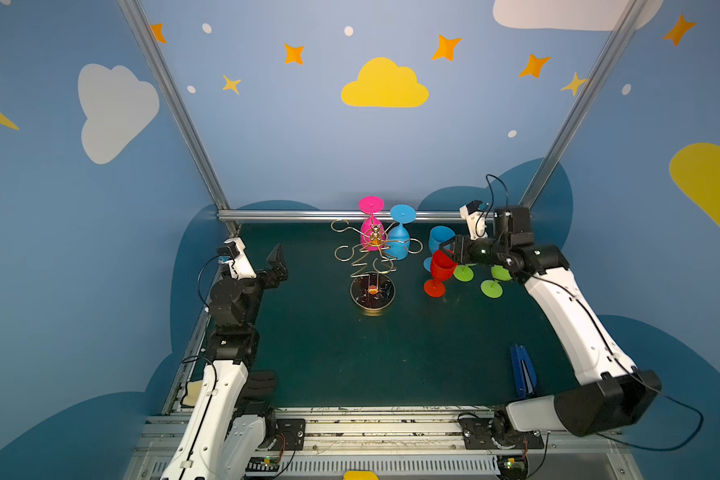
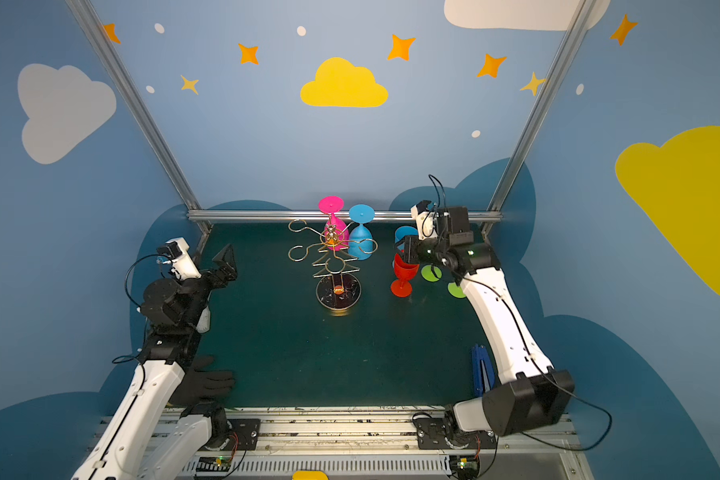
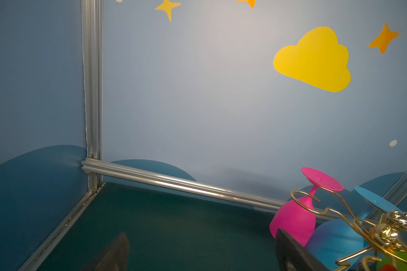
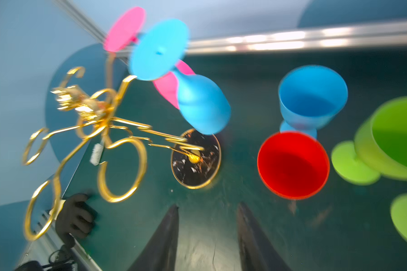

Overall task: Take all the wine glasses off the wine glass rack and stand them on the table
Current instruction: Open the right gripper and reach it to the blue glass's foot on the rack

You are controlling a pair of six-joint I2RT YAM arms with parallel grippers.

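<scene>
wine glass rack [image 1: 371,266]: middle of table [image 1: 329,353], toward far edge; pink glass [image 1: 370,232], blue glass [image 1: 400,245] hung on it.
right gripper [image 4: 207,206]: parted, empty (just by red glass [image 4: 293,164]).
left gripper [image 3: 201,233]: wide, empty.
risk: a finger clips the red rim and topples it.

Overhead views look down; wrist cameras share the rack [image 3: 394,226].

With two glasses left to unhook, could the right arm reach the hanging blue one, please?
Probably yes: the hanging blue glass is on the rack's right side; nothing stands between it and the open right pincer.
</scene>
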